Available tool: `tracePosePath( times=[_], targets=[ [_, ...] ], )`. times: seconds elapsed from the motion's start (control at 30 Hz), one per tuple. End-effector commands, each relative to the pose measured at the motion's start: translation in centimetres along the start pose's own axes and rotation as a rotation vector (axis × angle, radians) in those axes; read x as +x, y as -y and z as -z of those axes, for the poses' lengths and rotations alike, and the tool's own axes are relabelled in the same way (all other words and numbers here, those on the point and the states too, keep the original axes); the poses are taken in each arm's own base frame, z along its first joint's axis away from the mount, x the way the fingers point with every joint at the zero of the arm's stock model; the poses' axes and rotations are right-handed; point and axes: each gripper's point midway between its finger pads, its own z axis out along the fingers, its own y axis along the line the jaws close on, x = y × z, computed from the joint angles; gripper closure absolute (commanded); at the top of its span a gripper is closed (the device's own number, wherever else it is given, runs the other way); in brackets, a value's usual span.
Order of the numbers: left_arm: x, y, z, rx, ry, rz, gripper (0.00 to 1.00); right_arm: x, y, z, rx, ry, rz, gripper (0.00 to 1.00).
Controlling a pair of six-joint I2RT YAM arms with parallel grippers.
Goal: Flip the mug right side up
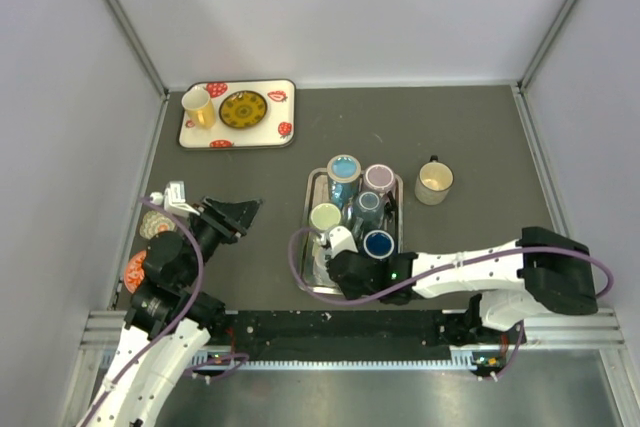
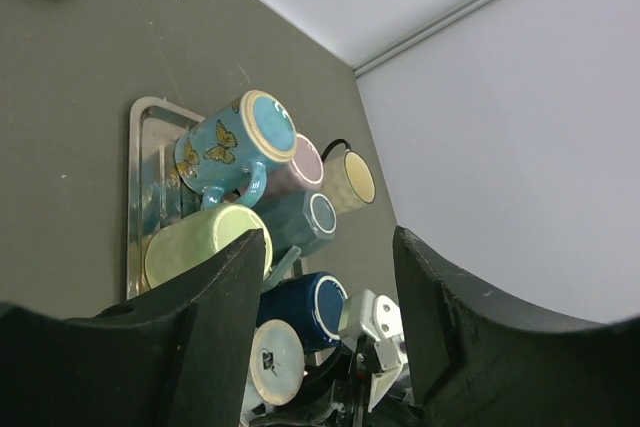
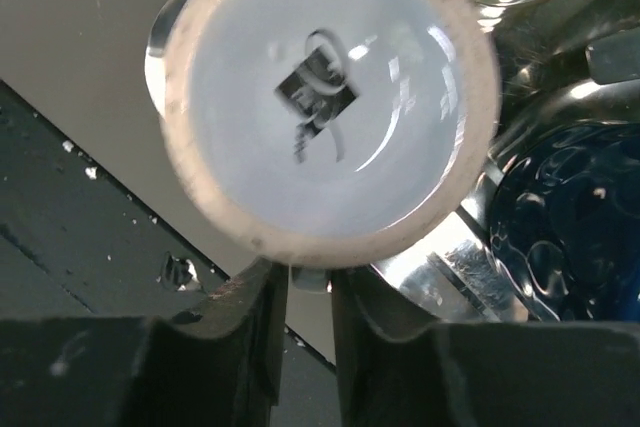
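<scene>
Mug [image 3: 325,97] — white, at near end of tray [image 1: 309,197] — gripped by right end effector [image 3: 308,287]; left end effector [image 2: 330,239] half-open, empty.

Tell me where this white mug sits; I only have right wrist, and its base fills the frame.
Observer: The white ceramic mug is in the near-left part of the shiny metal tray, with five other mugs.
Operator: Left arm nearby?
Observer: The left pincer hangs open and empty, left of the tray.
Operator: Anything upright already?
Observer: One cream mug stands upright on the dark table, right of the tray.
</scene>
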Motion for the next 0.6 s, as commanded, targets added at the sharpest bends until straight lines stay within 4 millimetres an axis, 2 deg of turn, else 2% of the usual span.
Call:
tracePosePath(
  times=[0.0, 0.13, 0.23, 0.27, 0.37, 0.4, 0.43, 0.47, 0.57],
  targets=[
    [-0.3, 0.3, 0.1, 0.021, 0.020, 0.000, 0.41, -1.7, -2.7, 0.6, -0.056, 0.028, -0.023, 0.72],
    [-0.2, 0.2, 0.2, 0.015, 0.016, -0.007, 0.40, -1.5, -1.9, 1.5, -0.027, 0.021, -0.035, 0.59],
    [-0.3, 0.1, 0.2, 0.012, 0.016, -0.018, 0.40, -2.7, -1.9, 3.6, -0.042, 0.058, -0.048, 0.51],
    [-0.2, 0.2, 0.2, 0.015, 0.015, -0.019, 0.39, -2.9, -1.7, 4.6, -0.039, 0.052, -0.040, 0.47],
    [-0.3, 0.0, 0.2, 0.010, 0.015, -0.041, 0.39, -5.7, -1.7, 9.1, -0.060, 0.122, -0.038, 0.44],
    [-0.4, -0.1, 0.1, 0.004, 0.020, -0.060, 0.39, -7.6, -0.9, 11.3, -0.058, 0.193, -0.057, 0.44],
    [-0.5, 0.0, 0.1, 0.008, 0.021, -0.074, 0.39, -8.5, -0.2, 12.6, -0.037, 0.223, -0.057, 0.42],
    [-0.5, 0.0, 0.0, 0.005, 0.017, -0.091, 0.39, -10.0, 0.9, 14.7, -0.008, 0.261, -0.065, 0.40],
    [-0.1, 0.2, -0.8, 0.005, -0.036, -0.180, 0.37, -13.6, 6.7, 18.1, 0.157, 0.367, -0.154, 0.39]
  ],
)
